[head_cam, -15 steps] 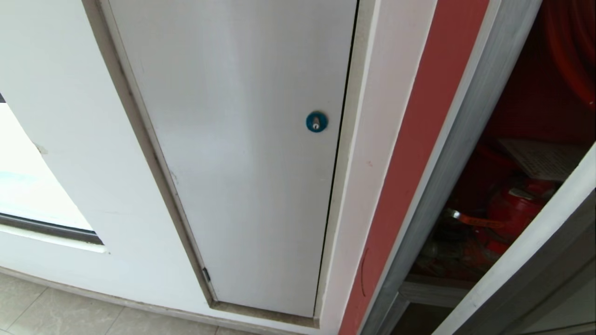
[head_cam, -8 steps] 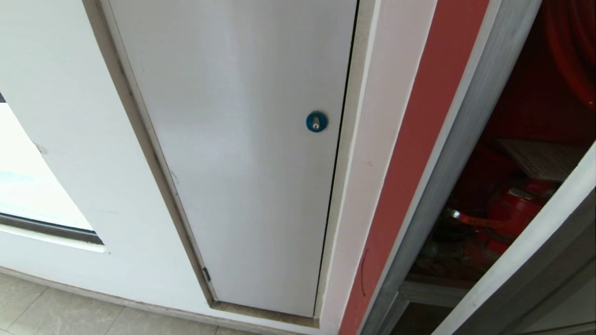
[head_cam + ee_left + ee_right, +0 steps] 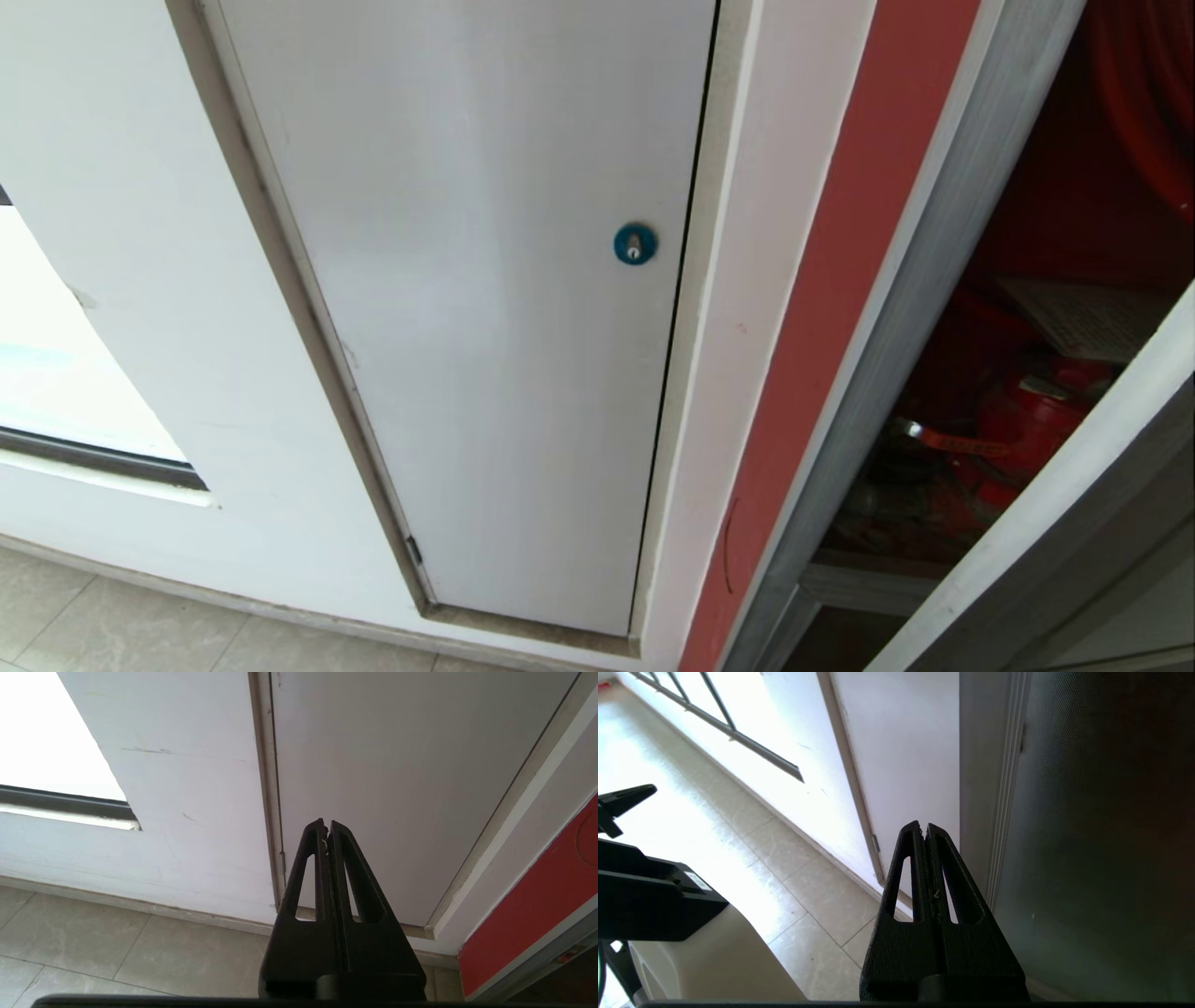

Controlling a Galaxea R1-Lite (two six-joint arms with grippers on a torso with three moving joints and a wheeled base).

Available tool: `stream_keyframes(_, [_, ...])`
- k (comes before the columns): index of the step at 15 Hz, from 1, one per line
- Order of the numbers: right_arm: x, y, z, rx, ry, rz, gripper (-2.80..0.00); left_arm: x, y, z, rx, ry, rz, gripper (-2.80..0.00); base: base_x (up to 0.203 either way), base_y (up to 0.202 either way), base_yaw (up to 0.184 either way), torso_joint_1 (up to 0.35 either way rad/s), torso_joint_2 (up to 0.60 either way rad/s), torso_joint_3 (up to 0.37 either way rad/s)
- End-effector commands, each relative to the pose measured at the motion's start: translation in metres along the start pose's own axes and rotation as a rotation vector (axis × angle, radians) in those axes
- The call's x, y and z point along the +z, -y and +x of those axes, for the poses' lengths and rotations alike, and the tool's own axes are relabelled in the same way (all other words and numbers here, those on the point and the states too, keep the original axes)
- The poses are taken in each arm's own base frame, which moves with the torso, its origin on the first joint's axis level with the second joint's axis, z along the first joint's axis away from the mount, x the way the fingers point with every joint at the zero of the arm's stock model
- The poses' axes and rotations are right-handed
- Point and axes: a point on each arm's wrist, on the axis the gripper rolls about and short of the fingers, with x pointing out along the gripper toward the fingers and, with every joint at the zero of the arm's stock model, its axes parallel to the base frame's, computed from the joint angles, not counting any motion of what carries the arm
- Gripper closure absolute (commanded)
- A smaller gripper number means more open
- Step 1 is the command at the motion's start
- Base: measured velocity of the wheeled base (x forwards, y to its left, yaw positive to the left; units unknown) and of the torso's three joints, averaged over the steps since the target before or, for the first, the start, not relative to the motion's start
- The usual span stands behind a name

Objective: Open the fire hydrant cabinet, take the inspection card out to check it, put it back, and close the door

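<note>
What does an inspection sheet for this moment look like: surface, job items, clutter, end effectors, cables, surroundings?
Surface: pale tiled floor along the wall base.
Job's things: cabinet stands open at the head view's right, red interior showing; card lies inside above the red valve; door, dark glass, is swung out beside the right end effector.
Clutter: nothing seen.
End effectors: left end effector shut, empty, pointing at the white panel; right end effector shut, empty, near the door's edge.
Cables: a black one by the left arm, at the right wrist view's lower left edge.
Surroundings: white panel with blue lock, red wall strip, window low on the left.
</note>
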Motion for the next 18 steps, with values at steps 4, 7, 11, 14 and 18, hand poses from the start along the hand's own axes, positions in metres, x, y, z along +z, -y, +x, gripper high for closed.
stream_keyframes(4, [0.025,0.016,0.029,0.065,-0.052,0.034,0.00,0.000,0.000,0.000,0.000,-0.001,0.000,0.00,0.000,0.000,0.000,0.000,0.00,0.000])
stream_keyframes(7, [0.037,0.026,0.045,0.073,-0.058,0.038,0.00,0.000,0.000,0.000,0.002,-0.001,0.000,0.00,0.000,0.000,0.000,0.000,0.00,0.000])
stream_keyframes(11, [0.044,0.038,0.063,0.072,-0.051,0.032,0.00,0.000,0.000,0.000,0.002,-0.001,0.000,0.00,0.000,0.000,0.000,0.000,0.00,0.000])
stream_keyframes(14, [0.047,0.043,0.070,0.071,-0.058,0.038,0.00,0.000,0.000,0.000,0.002,-0.001,0.000,0.00,0.000,0.000,0.000,0.000,0.00,0.000])
stream_keyframes(18, [0.052,0.049,0.080,0.063,-0.066,0.044,0.00,0.000,0.000,0.000,0.000,-0.001,0.000,0.00,0.000,0.000,0.000,0.000,0.00,0.000])
